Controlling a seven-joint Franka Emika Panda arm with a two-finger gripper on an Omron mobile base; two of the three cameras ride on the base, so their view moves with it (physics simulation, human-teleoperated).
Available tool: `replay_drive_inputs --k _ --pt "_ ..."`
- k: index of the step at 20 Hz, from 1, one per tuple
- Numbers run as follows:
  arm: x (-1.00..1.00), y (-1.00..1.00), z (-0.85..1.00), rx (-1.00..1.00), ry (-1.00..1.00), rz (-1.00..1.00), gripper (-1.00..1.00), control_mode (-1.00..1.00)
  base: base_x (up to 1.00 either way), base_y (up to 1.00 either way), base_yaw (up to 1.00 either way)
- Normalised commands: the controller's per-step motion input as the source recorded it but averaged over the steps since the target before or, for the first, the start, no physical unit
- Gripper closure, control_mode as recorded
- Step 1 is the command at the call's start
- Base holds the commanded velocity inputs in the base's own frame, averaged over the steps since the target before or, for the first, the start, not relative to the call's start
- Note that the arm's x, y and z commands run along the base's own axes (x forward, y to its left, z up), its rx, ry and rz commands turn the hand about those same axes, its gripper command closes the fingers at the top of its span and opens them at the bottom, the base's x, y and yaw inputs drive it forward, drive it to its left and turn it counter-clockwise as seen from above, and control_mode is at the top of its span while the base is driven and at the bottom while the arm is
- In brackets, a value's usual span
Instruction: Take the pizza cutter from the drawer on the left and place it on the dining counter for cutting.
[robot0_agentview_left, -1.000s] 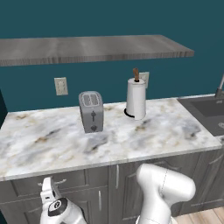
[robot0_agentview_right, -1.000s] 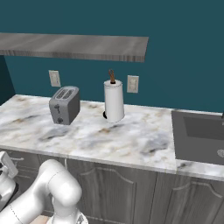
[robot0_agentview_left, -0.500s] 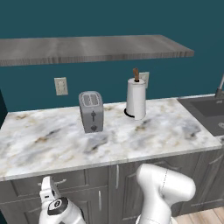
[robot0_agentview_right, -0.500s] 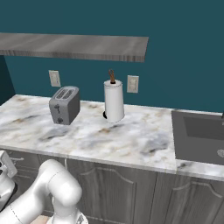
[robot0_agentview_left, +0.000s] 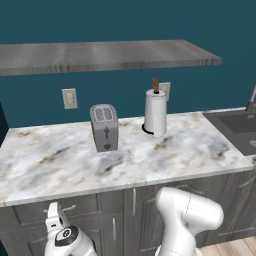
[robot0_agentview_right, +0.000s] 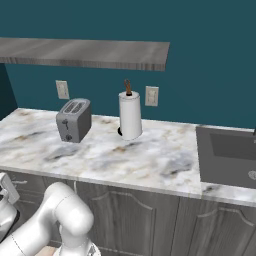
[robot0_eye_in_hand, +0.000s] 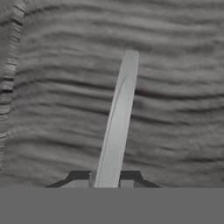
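light: even, soft, bright | shadows: faint beside toaster (robot0_agentview_left: 104, 127) and paper towel roll (robot0_agentview_left: 155, 112) | glare: none | hand view: coarse, blurry wood grain ahead of the fingertips (robot0_eye_in_hand: 78, 177)

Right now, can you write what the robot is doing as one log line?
step: opening drawer | pincer: shut on handle | drawer: closed | cutter: not out yet
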Motion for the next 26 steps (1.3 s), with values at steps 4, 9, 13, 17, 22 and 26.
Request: replay_drive_inputs --k 4,9,13,17,22,26 --pt "0.0 0.0 0.0 0.0 0.0 0.0 1.0 -1.0 0.0 0.0 0.0" --pt "0.0 0.0 0.0 0.0 0.0 0.0 1.0 -1.0 0.0 0.0 0.0" --pt "-0.19 0.0 0.0 0.0 0.03 0.0 1.0 -1.0 0.0 0.0 0.0" --pt "-0.33 0.0 -0.02 0.0 0.05 0.0 1.0 -1.0 0.0 0.0 0.0" --pt "-0.41 0.0 -0.09 0.0 0.08 0.0 1.0 -1.0 0.0 0.0 0.0" --pt "-0.46 0.0 -0.13 0.0 0.13 0.0 1.0 -1.0 0.0 0.0 0.0"
